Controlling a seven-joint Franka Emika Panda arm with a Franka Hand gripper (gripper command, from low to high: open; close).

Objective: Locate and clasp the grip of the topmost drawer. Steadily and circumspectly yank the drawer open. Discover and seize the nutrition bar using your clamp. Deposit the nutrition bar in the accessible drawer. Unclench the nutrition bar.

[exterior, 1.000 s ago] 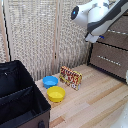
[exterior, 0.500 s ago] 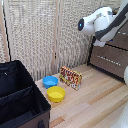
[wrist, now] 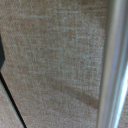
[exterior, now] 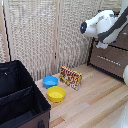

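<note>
While robot arm (exterior: 102, 25) hangs high at exterior view's right, in front of woven screen (exterior: 45, 35), clamp itself is hard to see; cannot tell if fingers spread or pressed together. Nutrition bar (exterior: 71, 77) stands on wooden floor (exterior: 95, 102), leaning by screen. Blue bowl (exterior: 50, 81) just beside bar. Yellow bowl (exterior: 56, 93) near blue bowl. Black box (exterior: 20, 100) at exterior view's left. Brown drawer cabinet (exterior: 111, 57) behind arm. Wrist view shows only woven cloth (wrist: 55, 55) and blurry grey bar (wrist: 112, 65).
</note>
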